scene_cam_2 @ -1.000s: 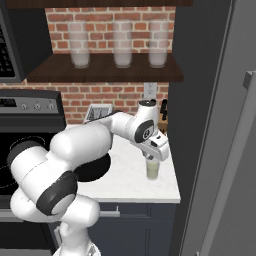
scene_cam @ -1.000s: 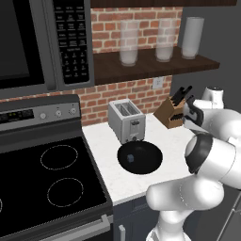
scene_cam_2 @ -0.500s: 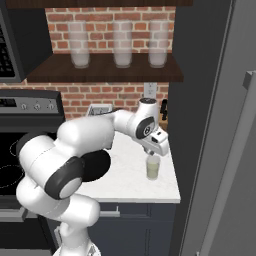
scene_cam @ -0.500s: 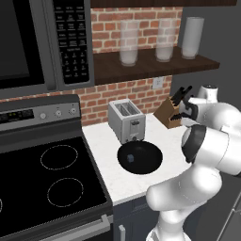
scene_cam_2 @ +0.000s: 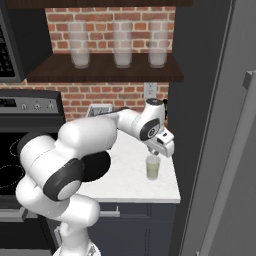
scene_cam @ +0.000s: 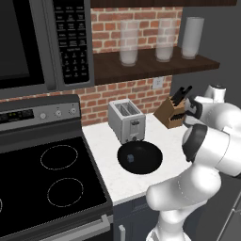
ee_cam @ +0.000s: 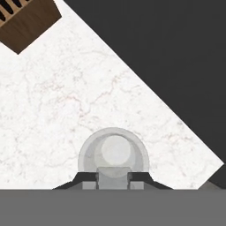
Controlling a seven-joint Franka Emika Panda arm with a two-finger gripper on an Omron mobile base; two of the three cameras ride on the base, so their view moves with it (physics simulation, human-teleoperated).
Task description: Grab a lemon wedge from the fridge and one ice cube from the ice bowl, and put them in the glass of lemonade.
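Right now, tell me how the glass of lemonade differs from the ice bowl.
The glass of lemonade is clear, narrow and upright; the ice bowl is black, wide and shallow. The glass holds pale yellow-green liquid; the bowl holds a tiny ice cube. The glass stands under the gripper; the bowl sits before the toaster. Both rest on the white counter.

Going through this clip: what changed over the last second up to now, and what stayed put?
The arm swung further right along the counter, carrying the gripper from the glass's side to directly above the glass of lemonade; in the hand view a small grey cube sits between its fingertips. Nothing was released. The glass, ice bowl, toaster and knife block kept their places.
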